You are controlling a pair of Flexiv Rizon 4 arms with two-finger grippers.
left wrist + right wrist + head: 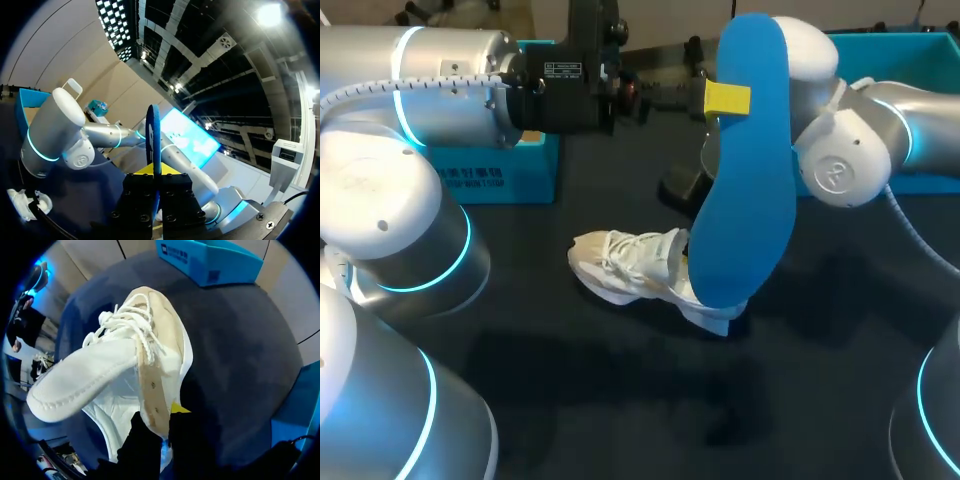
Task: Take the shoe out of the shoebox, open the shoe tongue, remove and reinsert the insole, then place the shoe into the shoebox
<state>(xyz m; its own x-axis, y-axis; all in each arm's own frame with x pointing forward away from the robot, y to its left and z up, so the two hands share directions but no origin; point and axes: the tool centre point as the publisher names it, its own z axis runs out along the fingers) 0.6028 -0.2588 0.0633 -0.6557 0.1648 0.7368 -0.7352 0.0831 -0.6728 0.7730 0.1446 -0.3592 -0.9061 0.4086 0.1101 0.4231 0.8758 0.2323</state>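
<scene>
Blue insole (745,180): left tool (156,182) | white shoe (630,262): right tool (162,427) | shoebox (535,170): white print

I can't read anything: the print on the blue shoebox (470,180) and the white label (563,70) on my left arm (450,70) are too small.

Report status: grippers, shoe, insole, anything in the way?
Left gripper shut on insole, upright above table. Right gripper shut on shoe at its collar, shoe on table. Nothing seen in the way.
</scene>
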